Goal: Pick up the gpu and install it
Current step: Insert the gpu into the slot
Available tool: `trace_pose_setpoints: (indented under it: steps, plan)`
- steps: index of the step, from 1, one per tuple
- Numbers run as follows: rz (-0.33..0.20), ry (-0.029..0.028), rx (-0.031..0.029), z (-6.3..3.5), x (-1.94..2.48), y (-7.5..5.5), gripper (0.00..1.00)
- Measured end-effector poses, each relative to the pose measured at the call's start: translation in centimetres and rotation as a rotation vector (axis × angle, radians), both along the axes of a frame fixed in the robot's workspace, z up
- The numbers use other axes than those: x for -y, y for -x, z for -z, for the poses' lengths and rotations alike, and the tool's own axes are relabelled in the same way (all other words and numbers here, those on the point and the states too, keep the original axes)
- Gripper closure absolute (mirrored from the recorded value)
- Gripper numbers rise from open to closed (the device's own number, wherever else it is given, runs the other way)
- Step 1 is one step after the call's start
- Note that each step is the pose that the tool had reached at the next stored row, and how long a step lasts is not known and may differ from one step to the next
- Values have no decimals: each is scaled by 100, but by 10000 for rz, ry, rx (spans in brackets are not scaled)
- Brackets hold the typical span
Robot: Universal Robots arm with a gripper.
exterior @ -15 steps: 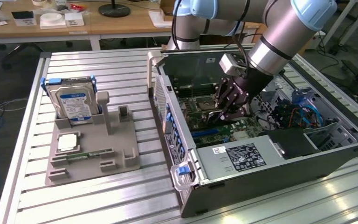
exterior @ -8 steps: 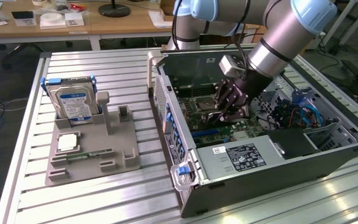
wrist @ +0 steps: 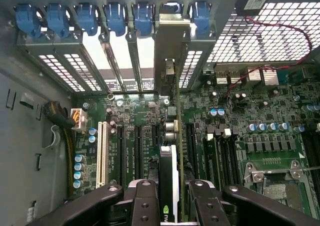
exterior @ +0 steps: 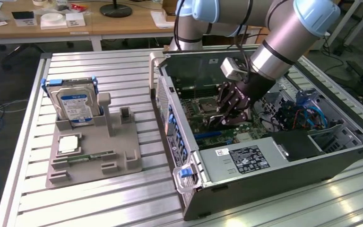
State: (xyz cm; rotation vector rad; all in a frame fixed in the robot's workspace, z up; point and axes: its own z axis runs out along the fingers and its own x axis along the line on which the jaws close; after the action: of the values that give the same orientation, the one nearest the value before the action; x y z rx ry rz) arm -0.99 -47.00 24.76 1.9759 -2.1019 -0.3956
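The gpu (wrist: 169, 186) stands on edge inside the open computer case (exterior: 332, 156), held between the jaws of the gripper (wrist: 169, 206), which are closed on its upper edge with the finger links pressed in from both sides. In the wrist view its silver bracket (wrist: 167, 61) runs up into the row of rear slot openings, just under the blue retention clips (wrist: 115, 16), and the card's lower edge sits over the motherboard (wrist: 250, 116) among the black expansion slots beside the white slot (wrist: 102, 153). Whether the edge connector is fully down in its slot cannot be told from here.

In the exterior view the gripper (exterior: 229, 111) reaches down into the middle of the case, whose power supply (exterior: 247, 158) lies nearest the camera.

The main risk looks to be misalignment: if the card is a little tilted or offset, pressing could jam the connector on the slot's lip or catch the bracket's tip against the case wall. A grip this narrow on a thin card might also let it pivot under load.

Well apart, on the slatted surface (exterior: 87, 66), a grey fixture (exterior: 93, 156) holds a hard drive (exterior: 74, 101) upright and a memory stick (exterior: 90, 156) standing on its long edge.
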Motion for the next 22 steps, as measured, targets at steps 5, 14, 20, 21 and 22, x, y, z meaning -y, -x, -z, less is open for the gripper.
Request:
trace_pose_setpoints:
  steps: [5, 14, 20, 21, 22]
  plan:
    - [-94, 0, -5, 37, 0, 9, 72]
    - [-99, 13, -5, 98, -34, 29, 72]
    - [-99, 14, -5, 132, -37, 50, 72]
    - [-101, 13, -5, 142, -39, 49, 72]
    - [-100, 14, -5, 151, -42, 50, 72]
